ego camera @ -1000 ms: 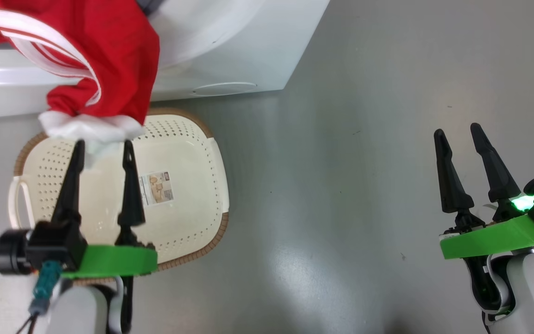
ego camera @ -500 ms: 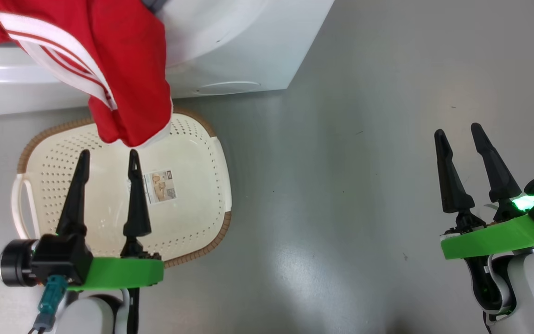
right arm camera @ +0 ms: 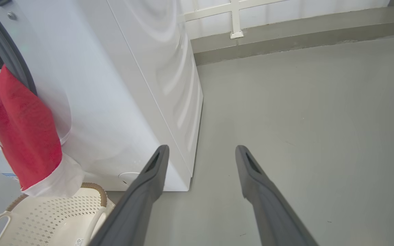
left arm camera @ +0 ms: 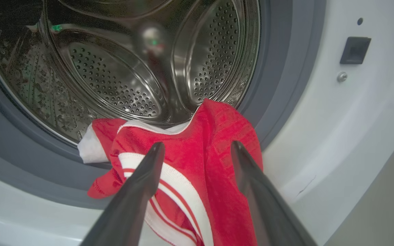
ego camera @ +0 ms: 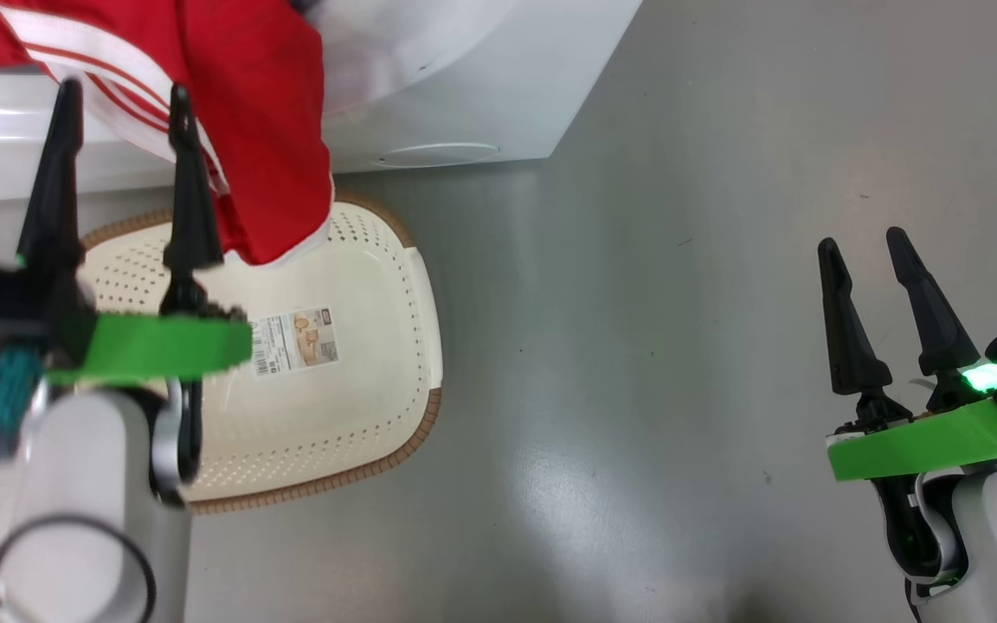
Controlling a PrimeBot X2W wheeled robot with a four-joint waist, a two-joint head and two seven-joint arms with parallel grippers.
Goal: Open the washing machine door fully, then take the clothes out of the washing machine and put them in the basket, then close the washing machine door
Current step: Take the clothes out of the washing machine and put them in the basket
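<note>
**Operator:** Grey floor (ego camera: 637, 346) under the rig, no desk involved. What is the status nearest the camera?

**Technician:** Right end effector (ego camera: 860, 238): fingers spread wide, nothing between them, over bare floor and well apart from the work. Left end effector (ego camera: 124, 85): fingers also spread wide, positioned in front of the clothes (ego camera: 265, 104). In the left wrist view the red fabric lies between and beyond the two fingers, and no grip is closed on it.

**Operator:** Location of the basket and the load?

**Technician:** Basket (ego camera: 395, 285): on the floor just below the washing machine (ego camera: 481, 86), with a paper label (ego camera: 295, 340) on its bottom. Clothes: a red garment with white stripes is draped over the grey gasket (left arm camera: 279, 68), its lower end hanging above the basket's far rim. A white piece shows beside it at the lip. Farther in, no other garment can be made out in the steel drum (left arm camera: 115, 78).

**Operator:** Step in hand?

**Technician:** Judged as step two, unloading. The drum mouth is uncovered, and nothing lies in the basket yet.

**Operator:** Requirement for the next move?

**Technician:** Advance the left end effector until fabric sits deep between the fingers. Close firmly on a thick fold, draw outward and down clear of the gasket, then release over the basket. Take the white piece in the same grasp if possible — otherwise repeat.
</note>
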